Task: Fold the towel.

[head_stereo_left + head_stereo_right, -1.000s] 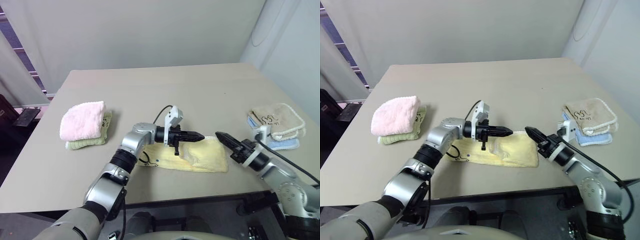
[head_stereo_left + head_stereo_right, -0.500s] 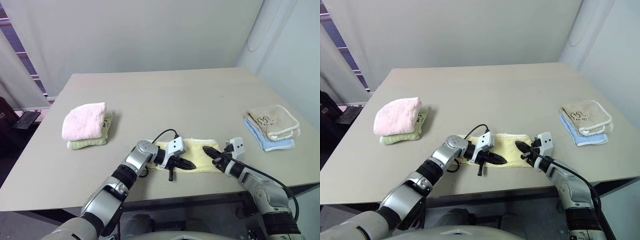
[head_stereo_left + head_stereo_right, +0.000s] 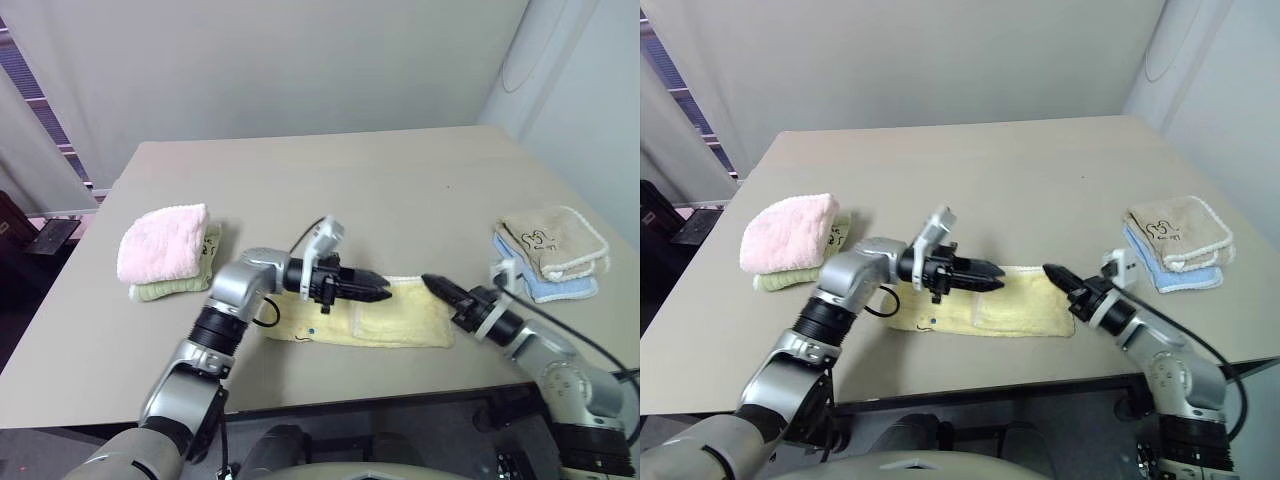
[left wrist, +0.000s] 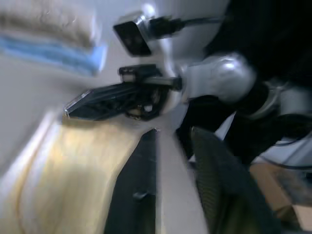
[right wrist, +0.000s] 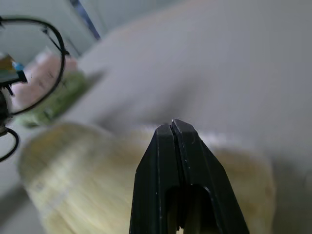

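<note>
Head views: the pale yellow terry cloth towel with whitish stitched edging (image 3: 372, 318) lay flat as a long strip near the front edge of the beige rectangular table (image 3: 330, 190), already doubled once by the look of it, with a seam line across its middle. The left gripper (image 3: 378, 288) hovered over the towel's middle, pointing toward its right end, fingers partly apart with nothing between them. The right gripper (image 3: 436, 287) sat at the towel's right end, fingers pressed together; no cloth visibly pinched. My read: the next fold was end to end, so pick up the left end with the left gripper, keep the corners matched, carry it low over the towel and lay it on the folded-in right part without dragging the bottom layer. No containers on the table, just stacks: a pink fluffy folded towel (image 3: 163, 243) on a pale green folded cloth (image 3: 172, 288) well left of the towel, and a beige folded towel with dark embroidery (image 3: 553, 241) on a light blue folded cloth (image 3: 563, 289) right of it. Left wrist view: its own black fingers (image 4: 214, 180) stood apart, empty, the yellow towel beneath them, the right gripper's closed tip resting at the towel's edge. Right wrist view: fingers (image 5: 163, 170) met at the tip, towel just below, nothing gripped.
</note>
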Controlling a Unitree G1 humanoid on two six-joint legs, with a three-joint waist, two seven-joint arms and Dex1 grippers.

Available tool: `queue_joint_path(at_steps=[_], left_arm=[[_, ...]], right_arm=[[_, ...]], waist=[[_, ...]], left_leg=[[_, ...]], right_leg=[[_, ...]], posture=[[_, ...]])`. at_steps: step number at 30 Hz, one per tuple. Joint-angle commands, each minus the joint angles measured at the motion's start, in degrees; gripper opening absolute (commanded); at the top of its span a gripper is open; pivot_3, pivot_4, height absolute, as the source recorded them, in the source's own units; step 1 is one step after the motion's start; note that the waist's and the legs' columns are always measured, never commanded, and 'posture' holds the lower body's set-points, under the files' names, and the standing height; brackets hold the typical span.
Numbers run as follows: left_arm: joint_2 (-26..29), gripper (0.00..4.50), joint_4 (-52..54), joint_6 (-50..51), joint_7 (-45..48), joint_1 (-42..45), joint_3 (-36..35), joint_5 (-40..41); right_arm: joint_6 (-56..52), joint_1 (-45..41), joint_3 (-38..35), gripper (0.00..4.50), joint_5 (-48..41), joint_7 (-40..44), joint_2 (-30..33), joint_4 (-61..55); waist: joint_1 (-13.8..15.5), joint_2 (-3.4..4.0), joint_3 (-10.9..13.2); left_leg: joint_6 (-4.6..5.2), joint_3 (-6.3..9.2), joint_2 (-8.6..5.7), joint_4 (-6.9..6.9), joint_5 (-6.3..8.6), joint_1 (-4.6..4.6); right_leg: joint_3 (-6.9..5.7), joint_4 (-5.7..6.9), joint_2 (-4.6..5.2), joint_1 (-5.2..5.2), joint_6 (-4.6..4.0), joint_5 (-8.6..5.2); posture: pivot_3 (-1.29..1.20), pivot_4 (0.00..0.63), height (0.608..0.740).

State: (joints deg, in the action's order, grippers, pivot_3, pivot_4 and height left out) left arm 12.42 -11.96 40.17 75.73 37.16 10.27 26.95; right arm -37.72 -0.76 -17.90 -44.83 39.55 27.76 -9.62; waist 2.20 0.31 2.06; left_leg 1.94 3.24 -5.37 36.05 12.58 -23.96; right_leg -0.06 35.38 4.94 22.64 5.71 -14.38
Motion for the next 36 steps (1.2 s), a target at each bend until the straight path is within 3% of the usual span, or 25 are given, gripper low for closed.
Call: queue_joint_path(at_steps=[1, 6, 11, 13, 20, 26, 36], left_arm=[[3.9, 2.80, 5.1, 6.3, -3.0, -0.4, -5.5, 5.0], [12.7, 4.50, 10.9, 12.0, -5.6, -4.2, -10.3, 8.7], [17.3, 4.50, 15.2, 21.6, -10.3, -10.7, -16.7, 15.7], [17.3, 4.50, 16.7, 25.2, -14.5, -13.6, -19.5, 17.9], [18.9, 4.50, 17.9, 35.6, -24.5, -19.9, -26.5, 22.9], [14.1, 4.50, 16.5, 51.9, -37.3, -18.3, -35.9, 27.7], [25.6, 4.50, 13.2, 52.3, -53.9, -26.3, -34.7, 50.9]], right_arm=[[-3.5, -1.0, -2.3, 0.96, -5.1, -1.0, 1.7, -6.5], [-6.8, -3.3, -1.9, 2.78, -8.6, -2.3, 3.2, -10.2], [-10.1, -7.7, -2.6, 4.47, -13.8, -6.2, 1.1, -8.5], [-14.4, -9.4, -3.2, 4.47, -19.0, -8.0, 0.7, -5.7], [-22.7, -11.5, -0.1, 4.47, -23.3, -10.2, 0.1, -1.0], [-25.1, -13.5, -0.5, 4.47, -24.4, -12.7, -0.9, 2.8], [-24.3, -13.2, -0.1, 4.47, -22.4, -13.7, -2.5, 4.9]], waist=[[0.0, 0.00, 0.0], [-0.1, 0.08, 0.1], [0.0, 0.12, 0.1], [0.1, 0.12, 0.1], [0.0, 0.13, 0.1], [0.0, 0.11, 0.2], [0.0, 0.16, 0.2]], left_leg=[[-0.01, 0.00, 0.00, 0.01, 0.00, 0.03], [-0.03, -0.01, 0.00, 0.01, 0.01, 0.18], [-0.05, -0.06, -0.01, -0.01, 0.02, 0.25], [-0.05, -0.06, -0.01, -0.03, 0.02, 0.25], [-0.05, -0.07, -0.01, -0.13, 0.02, 0.23], [-0.06, -0.07, -0.02, -0.12, 0.03, 0.24], [-0.21, -0.09, -0.02, -0.43, 0.03, 0.29]], right_leg=[[0.00, 0.02, -0.01, -0.02, -0.02, -0.01], [0.07, -0.01, -0.03, -0.06, -0.08, -0.02], [0.10, -0.09, 0.05, -0.06, -0.09, -0.02], [0.10, -0.12, 0.06, -0.04, -0.09, -0.02], [0.12, -0.11, 0.04, 0.08, -0.10, -0.02], [0.09, -0.09, 0.03, 0.04, -0.10, 0.01], [0.24, -0.08, 0.03, 0.26, -0.16, -0.01]], posture=[[0.00, 0.000, 0.740], [0.00, 0.000, 0.740], [0.00, 0.000, 0.740], [0.00, 0.000, 0.740], [0.00, 0.000, 0.740], [0.00, 0.000, 0.740], [0.00, 0.000, 0.740]])
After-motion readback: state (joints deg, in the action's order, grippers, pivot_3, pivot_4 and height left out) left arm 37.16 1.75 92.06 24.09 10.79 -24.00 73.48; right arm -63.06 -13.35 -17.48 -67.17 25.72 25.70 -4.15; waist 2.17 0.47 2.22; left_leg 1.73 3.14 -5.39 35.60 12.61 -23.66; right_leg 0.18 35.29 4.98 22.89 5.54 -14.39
